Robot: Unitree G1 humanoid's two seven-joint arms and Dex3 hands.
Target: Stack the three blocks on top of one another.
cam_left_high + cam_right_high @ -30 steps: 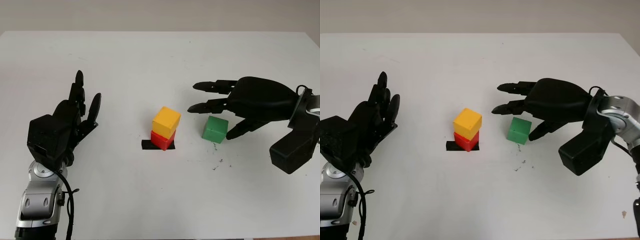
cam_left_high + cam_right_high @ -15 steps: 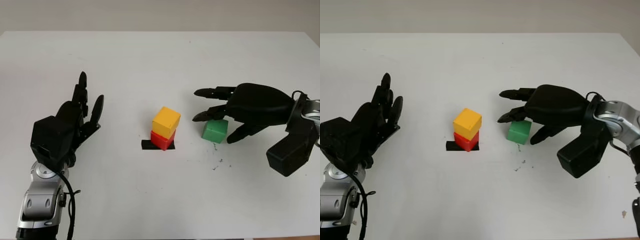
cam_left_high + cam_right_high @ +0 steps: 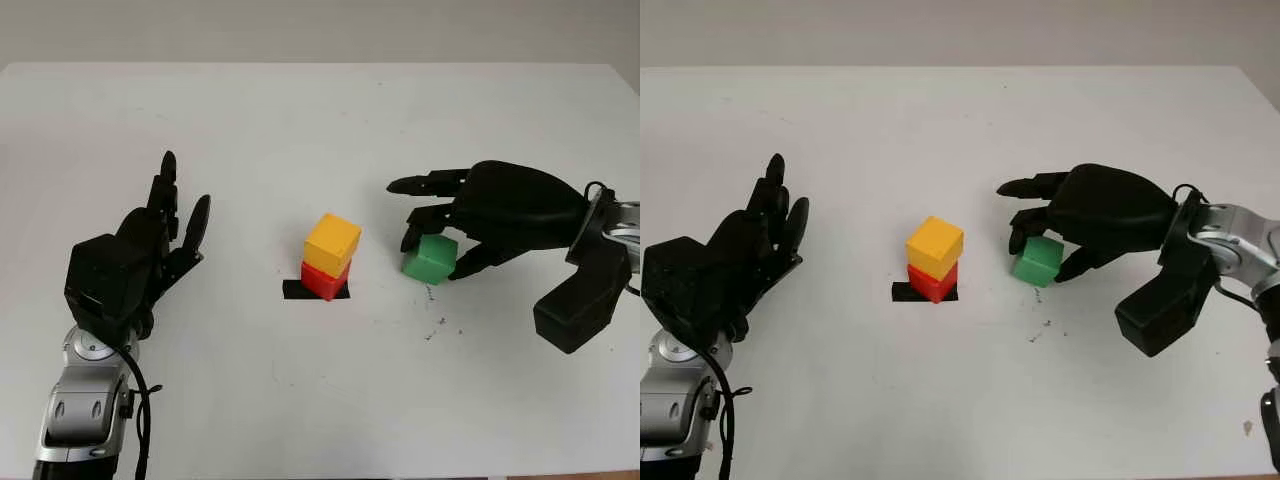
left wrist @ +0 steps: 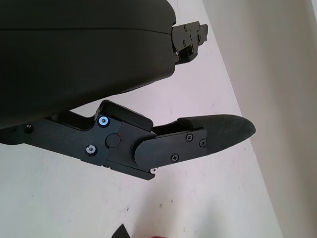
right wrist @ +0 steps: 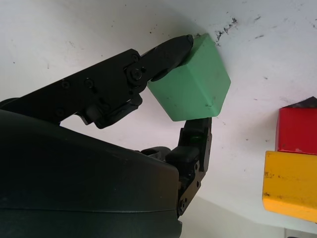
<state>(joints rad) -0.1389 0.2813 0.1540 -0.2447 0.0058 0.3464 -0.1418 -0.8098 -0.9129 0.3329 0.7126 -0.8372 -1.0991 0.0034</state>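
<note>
The green block (image 5: 190,82) looks light, rigid and smooth, best pinched on opposite flat sides. The right robot hand (image 3: 1052,232) has its fingers (image 5: 168,52) clamped there, palm arched over it on the desk (image 3: 320,400). Beside it stands yellow (image 3: 332,241) on red (image 3: 324,280). The left robot hand (image 3: 150,240) is open, well apart.

The open left hand (image 4: 148,99) hangs above the white table (image 4: 208,198).

White table (image 3: 300,120), pale wall (image 3: 300,30)
</note>
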